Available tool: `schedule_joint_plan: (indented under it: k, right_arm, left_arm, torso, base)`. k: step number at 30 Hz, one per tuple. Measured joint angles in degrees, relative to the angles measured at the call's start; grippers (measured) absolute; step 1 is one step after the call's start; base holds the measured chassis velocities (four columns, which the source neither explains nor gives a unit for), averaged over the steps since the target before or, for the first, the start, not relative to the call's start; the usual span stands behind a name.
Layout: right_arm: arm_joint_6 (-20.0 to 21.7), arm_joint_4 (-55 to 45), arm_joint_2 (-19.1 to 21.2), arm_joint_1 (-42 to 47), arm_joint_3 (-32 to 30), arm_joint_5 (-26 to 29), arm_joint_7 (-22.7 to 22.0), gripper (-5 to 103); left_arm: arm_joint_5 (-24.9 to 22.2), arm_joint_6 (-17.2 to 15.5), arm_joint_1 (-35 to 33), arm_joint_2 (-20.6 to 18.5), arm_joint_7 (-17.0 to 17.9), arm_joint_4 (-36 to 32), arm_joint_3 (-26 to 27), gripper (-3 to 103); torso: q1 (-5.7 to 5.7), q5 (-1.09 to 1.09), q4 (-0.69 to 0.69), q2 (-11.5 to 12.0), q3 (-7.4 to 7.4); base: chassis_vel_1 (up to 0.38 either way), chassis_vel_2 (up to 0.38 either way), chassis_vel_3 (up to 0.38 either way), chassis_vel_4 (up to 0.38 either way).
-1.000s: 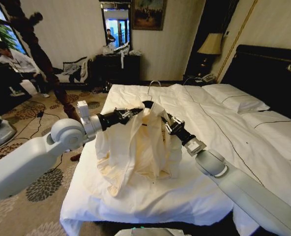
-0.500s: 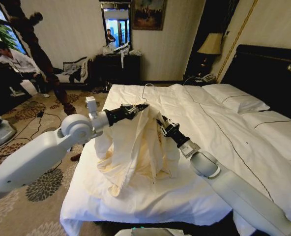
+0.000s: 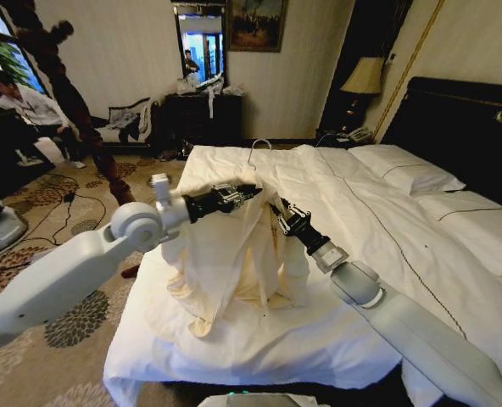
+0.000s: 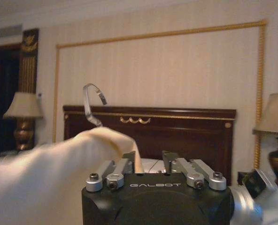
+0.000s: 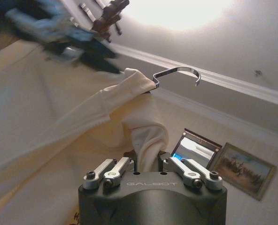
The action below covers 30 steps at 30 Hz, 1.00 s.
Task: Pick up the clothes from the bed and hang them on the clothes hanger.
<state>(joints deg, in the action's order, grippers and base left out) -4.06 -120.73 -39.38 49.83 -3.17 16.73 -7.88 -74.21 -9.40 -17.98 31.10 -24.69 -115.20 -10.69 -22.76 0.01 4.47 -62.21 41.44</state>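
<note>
Only the right tool [image 3: 278, 212] is probably clenching the shirt [image 3: 234, 254]; it's risking sliding off the hanger [image 3: 256, 146]

The right gripper [image 5: 147, 165] fills the bottom centre of the frame, a black body with silver linkages, its fingers [image 5: 130, 159] pinched on a fold of cream garment [image 5: 82, 122]. The cloth spreads across the left and middle of the frame, rising to a peak near the centre. From that peak a curved silvery hanger hook [image 5: 179, 72] juts toward the right. At upper left the left gripper [image 5: 89, 40] shows dark and blurred. A framed painting [image 5: 244, 169] sits lower right.
</note>
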Motion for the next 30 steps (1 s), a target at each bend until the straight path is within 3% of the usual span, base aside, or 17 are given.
schedule_joint_plan:
  k: [1, 4, 5, 6, 8, 9, 11, 15, 22, 25, 28, 30]
  right_arm:
    - [0.0, 0.0, 0.0, 0.0, 0.0, 0.0, 0.0, 19]
    - [-1.76, -0.71, -0.1, -0.54, -0.06, 5.08, -0.07, 19]
    - [-2.08, -0.94, -0.11, -0.54, -0.07, 6.58, -0.27, 19]
    - [-2.08, -0.94, -0.11, -0.54, -0.07, 6.58, -0.27, 19]
    - [-2.62, -0.92, 0.07, -0.36, -0.34, 6.85, -0.39, 19]
    - [-2.99, -0.49, 0.27, -0.14, -0.54, 5.64, -0.34, 19]
    - [-3.3, -0.06, 0.38, -0.04, -0.69, 4.17, -0.23, 19]
    - [-7.75, 4.48, -0.08, -0.11, -2.12, -9.54, 2.82, 19]
    - [-8.92, 6.01, -1.21, -0.28, -2.29, -14.97, 3.52, 19]
    - [-9.98, 6.17, -1.6, 0.19, -2.66, -17.41, 4.04, 19]
    - [-10.67, 5.91, -1.81, 0.54, -2.7, -19.13, 4.29, 19]
    - [-11.65, 5.23, -2.45, 0.59, -2.8, -21.65, 4.91, 19]
  left_arm:
    - [0.0, 0.0, 0.0, 0.0, 0.0, 0.0, 0.0, 39]
    - [3.52, 2.29, -7.13, -3.08, -8.61, 0.85, 7.15, 55]
    - [4.2, 3.19, -9.66, -4.26, -11.07, 0.83, 9.7, 55]
    - [4.2, 3.19, -9.66, -4.26, -11.07, 0.83, 9.7, 55]
    - [4.25, 4.49, -13.18, -6.34, -14.04, 0.0, 14.05, 66]
    - [3.85, 5.06, -13.99, -7.39, -14.57, -0.5, 15.58, 72]
    - [3.59, 5.34, -14.16, -8.02, -14.72, -0.75, 16.33, 72]
    - [2.97, 6.22, -10.45, -11.75, -16.06, -1.38, 17.82, 93]
    - [3.63, 3.62, -5.4, -13.26, -15.57, -0.58, 16.06, 100]
    - [7.43, 2.38, -4.91, -13.47, -15.22, 2.27, 14.87, 100]
    - [9.42, 2.15, -5.46, -13.2, -16.71, 4.09, 14.09, 100]
    - [11.26, 1.35, -6.66, -12.33, -19.46, 5.73, 13.13, 100]
  torso:
    - [0.0, 0.0, 0.0, 0.0, 0.0]
    - [0.0, -0.02, -0.03, 0.0, 0.0]
    - [0.0, -0.04, -0.03, 0.0, 0.01]
    - [0.0, -0.04, -0.03, 0.0, 0.01]
    - [0.0, -0.03, -0.03, 0.0, 0.0]
    - [0.0, -0.02, -0.03, -0.01, 0.0]
    - [0.0, -0.02, -0.02, -0.01, 0.0]
    - [0.0, 0.01, 0.0, -0.01, 0.01]
    - [0.0, 0.01, 0.0, 0.0, 0.01]
    - [-0.01, -0.02, -0.02, 0.0, 0.02]
    - [-0.01, -0.01, -0.01, 0.0, 0.02]
    - [-0.01, -0.02, -0.01, 0.0, 0.01]
  base:
    - [0.0, 0.0, 0.0, 0.0]
    - [0.0, 0.0, 0.0, 0.0]
    - [0.0, 0.0, 0.0, 0.0]
    - [0.0, 0.0, 0.0, 0.0]
    - [0.0, 0.0, 0.0, 0.0]
    - [0.0, 0.0, 0.0, 0.0]
    - [0.0, 0.0, 0.0, 0.0]
    - [0.0, 0.0, 0.0, 0.0]
    - [0.0, 0.0, 0.0, 0.0]
    - [0.0, 0.0, 0.0, 0.0]
    - [0.0, 0.0, 0.0, 0.0]
    - [0.0, 0.0, 0.0, 0.0]
